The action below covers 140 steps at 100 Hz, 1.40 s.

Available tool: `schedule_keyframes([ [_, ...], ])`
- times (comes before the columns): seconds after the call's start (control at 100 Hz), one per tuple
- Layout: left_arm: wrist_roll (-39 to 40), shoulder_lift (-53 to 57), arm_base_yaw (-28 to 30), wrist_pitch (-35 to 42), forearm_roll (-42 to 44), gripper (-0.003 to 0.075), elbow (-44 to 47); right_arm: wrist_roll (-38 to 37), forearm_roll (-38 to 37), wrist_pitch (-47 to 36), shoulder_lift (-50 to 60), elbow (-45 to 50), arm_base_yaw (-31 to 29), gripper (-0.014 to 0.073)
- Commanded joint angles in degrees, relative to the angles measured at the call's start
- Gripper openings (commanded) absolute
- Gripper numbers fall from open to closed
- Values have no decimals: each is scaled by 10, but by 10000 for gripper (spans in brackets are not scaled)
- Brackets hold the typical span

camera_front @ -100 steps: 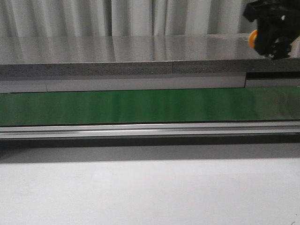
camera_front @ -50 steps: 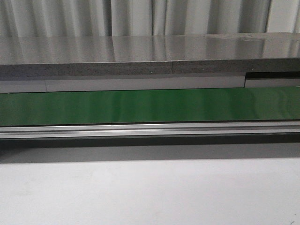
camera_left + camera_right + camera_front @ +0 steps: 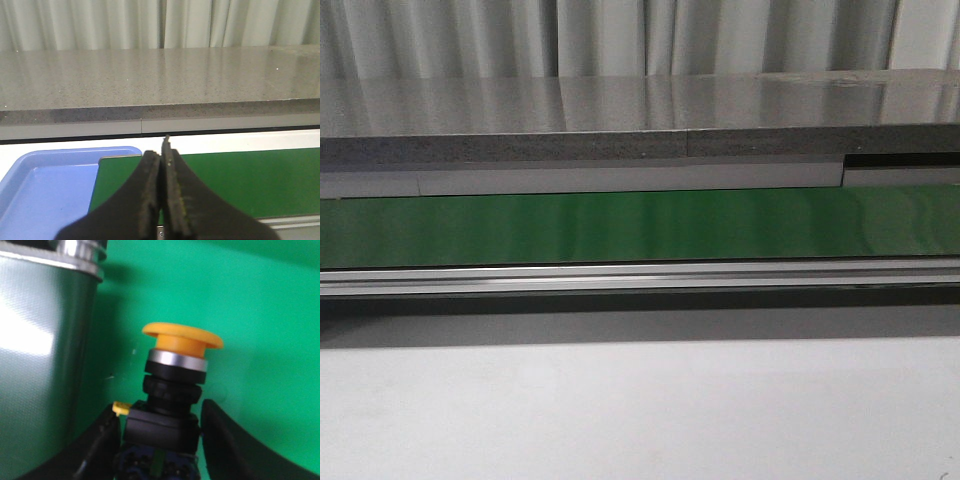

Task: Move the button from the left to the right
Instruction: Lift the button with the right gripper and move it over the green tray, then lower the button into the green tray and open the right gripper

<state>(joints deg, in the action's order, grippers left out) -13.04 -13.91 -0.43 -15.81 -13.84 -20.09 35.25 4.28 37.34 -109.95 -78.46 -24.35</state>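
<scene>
Front view: no arm or claw in frame. A green belt [image 3: 640,228] runs across the middle, a metal rail [image 3: 640,277] along its near edge, a grey speckled shelf [image 3: 620,120] behind it, pale curtains [image 3: 620,35] at the back. A white surface [image 3: 640,410] fills the foreground.

Left wrist view: left claw [image 3: 162,165] with its two dark fingers [image 3: 150,200] pressed together, nothing between them. It hangs over the end of the belt [image 3: 225,180]. A blue tray [image 3: 45,195] lies just beside that end of the belt; the part in view holds nothing. The grey shelf [image 3: 160,80] and curtains [image 3: 160,22] lie beyond.

Right wrist view: the button [image 3: 175,385] sits between the fingers [image 3: 235,440] of the right claw [image 3: 162,440]. Yellow-orange cap pointing away from the wrist, silver ring under it, black collar, then the dark blocky body down between the fingers. A small yellow tab sticks out from the body on one side. The fingers flank the body closely and appear to grip it, though the contact points are blurred. Behind the button is bright green belt [image 3: 260,315]; to one side a grey-green textured band [image 3: 40,350] with a shiny metal part [image 3: 80,247] at its far end. Whether the button touches the belt cannot be told.
</scene>
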Motion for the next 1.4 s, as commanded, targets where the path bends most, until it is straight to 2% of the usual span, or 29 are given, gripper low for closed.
schedule_keyframes([
  [0.0, 0, -7, -4, 41, -8, -20, -16, 8, 8, -25, 20, -21, -5, 221],
  [0.27, 0, -7, -4, 41, -8, -20, -16, 8, 10, -21, 6, -21, -5, 241],
  [0.46, 0, -7, -4, 41, -8, -20, -16, 8, 17, -19, 5, -21, -5, 383],
  [0.6, 0, -7, -4, 41, -8, -20, -16, 8, 24, -18, 5, -21, -5, 442],
  [1.15, 0, -7, -4, 41, -8, -20, -16, -5, 25, -29, 43, -21, -5, 451],
  [1.39, 0, -7, -4, 41, -8, -20, -16, -5, 84, -52, 102, -21, -5, 451],
])
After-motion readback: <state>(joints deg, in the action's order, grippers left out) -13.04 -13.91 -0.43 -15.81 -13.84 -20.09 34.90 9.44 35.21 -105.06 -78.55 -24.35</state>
